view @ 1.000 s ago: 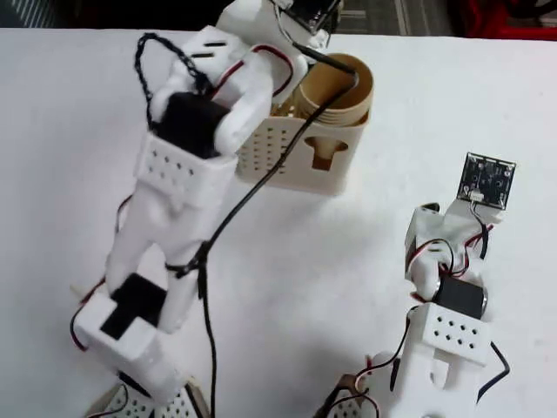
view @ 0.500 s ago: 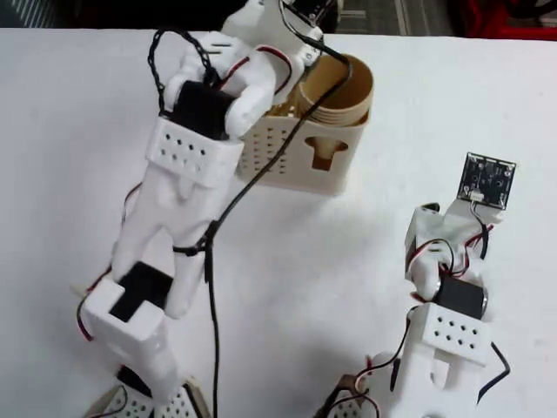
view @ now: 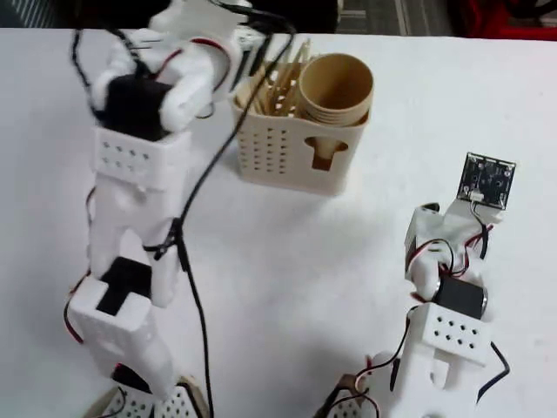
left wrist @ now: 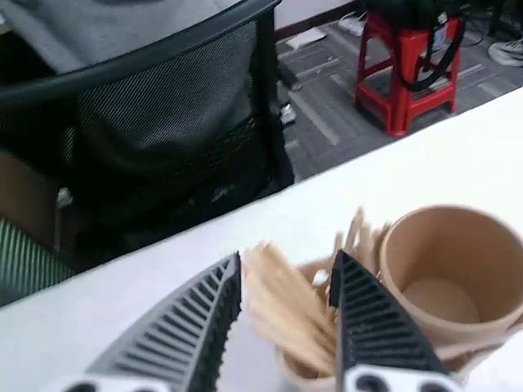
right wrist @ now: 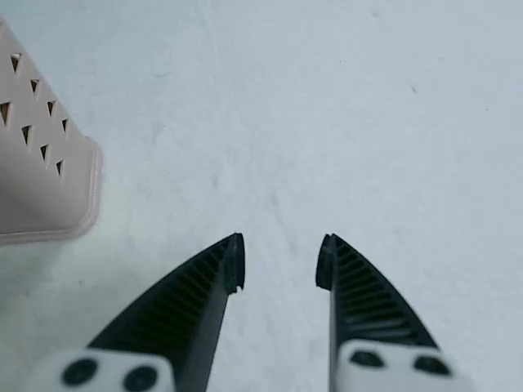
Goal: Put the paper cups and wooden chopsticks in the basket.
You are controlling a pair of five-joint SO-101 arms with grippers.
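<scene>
A cream perforated basket stands at the back middle of the table. A stack of brown paper cups sits upright in its right part, and a bundle of wooden chopsticks leans in its left part. My left gripper is open, just left of and above the basket. Its fingers stand either side of the chopsticks without touching them, with the cups to one side. My right gripper is open over bare table, apart from the basket's corner.
The left arm stretches along the table's left side, its black cable hanging towards the basket. The right arm is folded at the front right. Behind the table stand an office chair and a red stool.
The left arm has swung left and back off the basket, uncovering the chopsticks standing inside it. The right arm has not moved.
</scene>
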